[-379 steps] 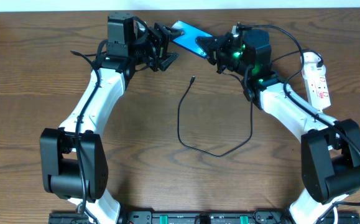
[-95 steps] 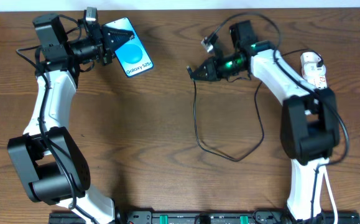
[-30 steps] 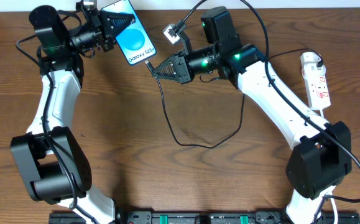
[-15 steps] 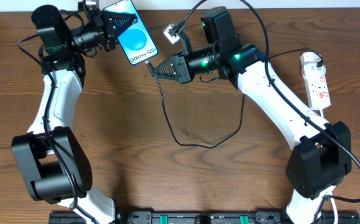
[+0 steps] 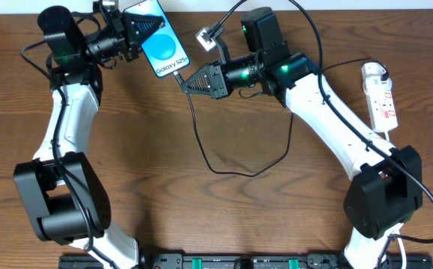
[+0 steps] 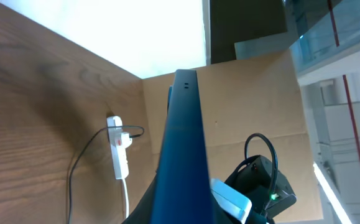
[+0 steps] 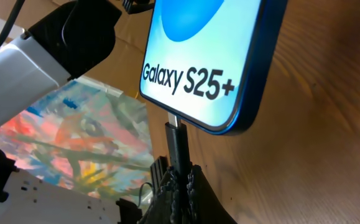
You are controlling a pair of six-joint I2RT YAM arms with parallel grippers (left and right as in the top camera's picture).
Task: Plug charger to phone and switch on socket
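The phone (image 5: 164, 46) has a bright blue screen reading "Galaxy S25+" (image 7: 211, 50). It is held off the table at the back left, with my left gripper (image 5: 143, 31) shut on its top end. In the left wrist view the phone (image 6: 183, 149) shows edge-on. My right gripper (image 5: 189, 81) is shut on the small plug (image 7: 176, 143) of the charger. The plug's tip meets the phone's bottom edge; how deep it sits I cannot tell. The black cable (image 5: 223, 172) loops over the table. The white socket (image 5: 381, 99) lies at the far right with a white adapter (image 5: 373, 72) on it.
The right arm (image 5: 328, 104) stretches across the table's middle, above the cable loop. The left arm (image 5: 70, 127) stands along the left side. A white cord (image 6: 125, 199) trails from the socket (image 6: 117, 149). The table's back edge runs just behind both grippers.
Over several seconds my right gripper carried the plug left to the phone's bottom edge. In the last second the phone shifted slightly right toward the plug; the right gripper barely moved.
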